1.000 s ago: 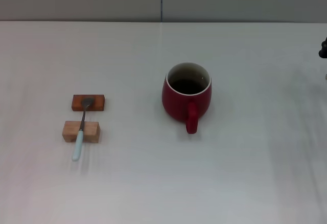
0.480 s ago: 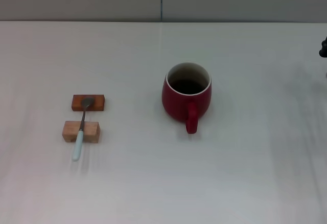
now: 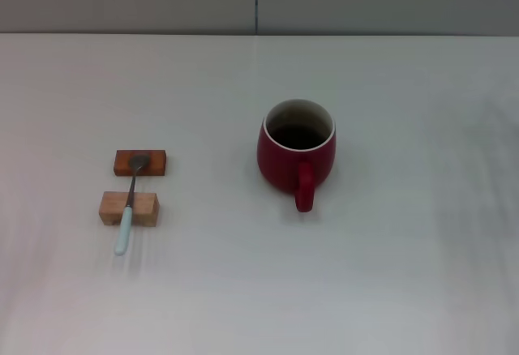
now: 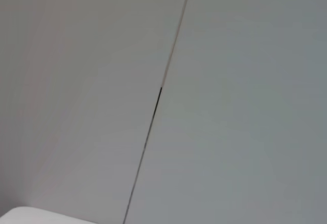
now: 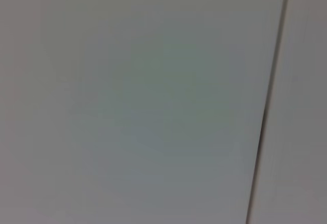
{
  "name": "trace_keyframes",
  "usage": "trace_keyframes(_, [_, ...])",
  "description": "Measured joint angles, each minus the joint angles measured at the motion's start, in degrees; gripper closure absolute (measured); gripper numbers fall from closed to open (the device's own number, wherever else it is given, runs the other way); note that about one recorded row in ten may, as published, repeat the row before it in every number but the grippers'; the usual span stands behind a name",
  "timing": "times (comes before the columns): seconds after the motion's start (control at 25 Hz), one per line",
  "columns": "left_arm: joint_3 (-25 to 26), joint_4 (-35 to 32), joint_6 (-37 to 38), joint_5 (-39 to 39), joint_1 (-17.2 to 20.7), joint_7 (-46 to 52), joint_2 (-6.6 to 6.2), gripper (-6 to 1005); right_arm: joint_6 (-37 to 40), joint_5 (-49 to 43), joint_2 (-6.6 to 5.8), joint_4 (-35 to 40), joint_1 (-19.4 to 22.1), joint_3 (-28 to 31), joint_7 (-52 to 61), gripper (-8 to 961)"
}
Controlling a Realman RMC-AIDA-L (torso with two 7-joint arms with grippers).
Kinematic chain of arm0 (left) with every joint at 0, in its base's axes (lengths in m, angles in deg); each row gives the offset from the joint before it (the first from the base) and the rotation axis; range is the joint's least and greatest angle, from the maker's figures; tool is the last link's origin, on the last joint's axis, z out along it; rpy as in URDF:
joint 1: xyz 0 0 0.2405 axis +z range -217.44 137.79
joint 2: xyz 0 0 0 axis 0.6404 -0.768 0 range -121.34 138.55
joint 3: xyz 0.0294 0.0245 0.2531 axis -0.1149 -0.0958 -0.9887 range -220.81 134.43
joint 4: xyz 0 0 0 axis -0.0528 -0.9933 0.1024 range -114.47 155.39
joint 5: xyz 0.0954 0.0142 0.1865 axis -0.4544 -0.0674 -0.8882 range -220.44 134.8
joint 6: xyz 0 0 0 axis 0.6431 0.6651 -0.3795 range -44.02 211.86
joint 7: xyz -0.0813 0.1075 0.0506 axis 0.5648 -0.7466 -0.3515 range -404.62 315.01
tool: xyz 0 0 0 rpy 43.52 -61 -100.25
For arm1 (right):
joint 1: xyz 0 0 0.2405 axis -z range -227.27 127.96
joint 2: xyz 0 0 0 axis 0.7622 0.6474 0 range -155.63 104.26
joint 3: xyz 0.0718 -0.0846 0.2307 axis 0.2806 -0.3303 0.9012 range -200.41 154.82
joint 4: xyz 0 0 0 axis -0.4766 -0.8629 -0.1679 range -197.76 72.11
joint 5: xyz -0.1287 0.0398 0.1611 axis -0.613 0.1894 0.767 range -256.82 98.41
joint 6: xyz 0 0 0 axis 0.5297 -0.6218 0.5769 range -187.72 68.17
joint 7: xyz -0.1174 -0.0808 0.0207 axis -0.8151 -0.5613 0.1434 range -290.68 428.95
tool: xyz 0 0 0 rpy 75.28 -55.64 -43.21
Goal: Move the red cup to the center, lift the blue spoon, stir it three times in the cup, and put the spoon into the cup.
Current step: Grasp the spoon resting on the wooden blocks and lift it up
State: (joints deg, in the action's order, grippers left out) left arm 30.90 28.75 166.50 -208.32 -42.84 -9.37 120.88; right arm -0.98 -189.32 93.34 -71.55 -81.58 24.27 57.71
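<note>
The red cup (image 3: pixel 296 152) is seen upright near the middle of the white table (image 3: pixel 389 274), its loop handle turned toward the robot and its pale rim ringing a dark inside. Well apart from it, on the robot's left, the blue spoon (image 3: pixel 128 206) is laid across two small wooden blocks: its grey bowl is rested on the darker reddish block (image 3: pixel 140 163) farther from the robot, its neck is carried over the paler block (image 3: pixel 128 209), and its light-blue handle is extended past that block toward the robot, its end apparently above the tabletop. Neither gripper is shown in any view, so the state of the jaws cannot be told, and nothing is held near cup or spoon. Only a plain grey panelled wall (image 4: pixel 245 81) with a thin seam is shown by both wrist cameras.
</note>
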Motion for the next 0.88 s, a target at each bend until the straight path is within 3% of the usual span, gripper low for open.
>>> trace_keyframes(0.12, [-0.11,-2.08,2.43,0.01,0.1,-1.05,1.55,283,-0.01,0.0,-0.06,0.37,-0.36,0.38,0.0,910])
trace_keyframes(0.2, [0.03,-3.99,4.63,0.0,0.46,-3.24,3.53,283,0.0,-0.01,-0.2,0.91,-0.98,0.79,0.0,909])
trace_keyframes(0.36, [0.17,-5.21,6.4,0.08,1.29,-5.52,5.28,284,0.0,-0.01,-0.4,1.64,-1.74,1.49,0.0,909])
trace_keyframes(0.88, [-4.86,-4.8,5.58,0.0,2.91,-11.39,6.8,288,0.4,-0.01,-1.23,3.29,-3.94,3.28,0.0,909])
